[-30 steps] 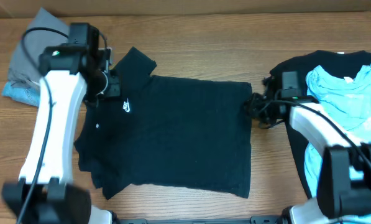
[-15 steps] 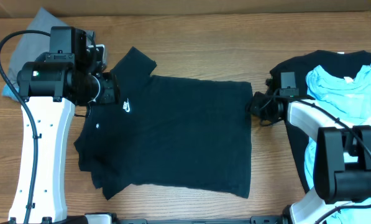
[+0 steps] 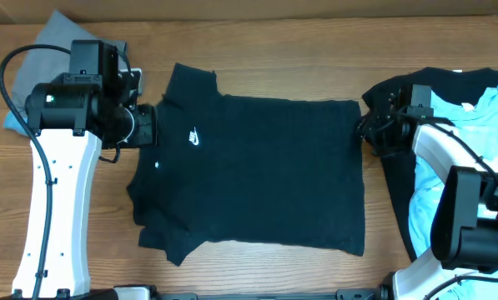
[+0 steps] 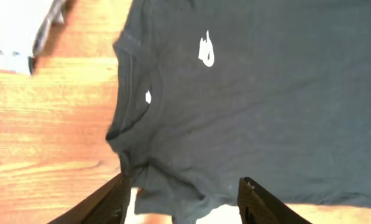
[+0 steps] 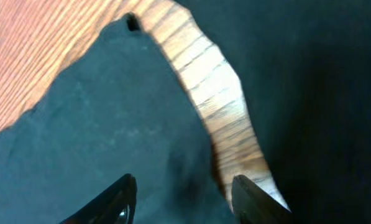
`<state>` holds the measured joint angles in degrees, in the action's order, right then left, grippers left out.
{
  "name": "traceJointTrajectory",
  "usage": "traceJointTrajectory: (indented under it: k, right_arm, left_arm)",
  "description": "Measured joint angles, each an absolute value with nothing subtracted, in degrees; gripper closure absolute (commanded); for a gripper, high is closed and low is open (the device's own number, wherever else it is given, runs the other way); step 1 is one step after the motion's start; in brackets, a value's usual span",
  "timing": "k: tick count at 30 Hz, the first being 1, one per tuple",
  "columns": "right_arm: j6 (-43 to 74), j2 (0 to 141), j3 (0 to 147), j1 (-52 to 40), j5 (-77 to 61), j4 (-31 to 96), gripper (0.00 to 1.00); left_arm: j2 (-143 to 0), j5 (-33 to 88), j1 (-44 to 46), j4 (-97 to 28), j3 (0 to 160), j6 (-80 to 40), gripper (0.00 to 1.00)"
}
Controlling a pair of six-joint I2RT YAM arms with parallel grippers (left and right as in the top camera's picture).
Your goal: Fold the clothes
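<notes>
A black t-shirt [image 3: 257, 175] with a small white logo [image 3: 195, 138] lies spread on the wooden table, collar to the left and hem to the right. My left gripper [image 3: 144, 127] is over the collar and shoulder. In the left wrist view its fingers [image 4: 184, 198] are apart and well above the cloth [image 4: 173, 199]. My right gripper [image 3: 372, 133] is at the upper right corner of the hem. In the right wrist view its fingers [image 5: 182, 190] are apart over the dark cloth [image 5: 110, 137].
A pile of black [image 3: 449, 83] and light blue [image 3: 461, 125] clothes lies at the right. A grey and blue garment [image 3: 44, 33] lies at the back left. Bare wood [image 5: 216, 99] shows between the shirt hem and the pile.
The whole shirt has slid to the right and lies flatter. My right gripper moved right with the hem corner. My left arm stayed near the collar.
</notes>
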<state>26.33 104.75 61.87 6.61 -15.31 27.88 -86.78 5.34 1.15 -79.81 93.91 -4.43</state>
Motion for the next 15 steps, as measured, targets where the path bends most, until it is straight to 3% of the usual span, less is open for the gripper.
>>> traceJointTrajectory:
  k: [6, 10, 15]
  right_arm:
    - [25.6, 100.5, 64.8, 6.7, -16.1, 35.9, 0.46]
    - [24.1, 92.3, 65.1, 6.7, -18.0, 40.0, 0.44]
    - [22.1, 83.4, 65.8, 6.6, -20.8, 46.3, 0.43]
  left_arm:
    - [-86.8, 4.8, 1.1, -76.9, 84.5, -4.4, 0.81]
    - [-87.0, 4.6, 1.2, -68.6, 72.6, -5.8, 0.96]
    - [-87.2, 4.5, 1.2, -55.8, 60.4, -6.5, 0.96]
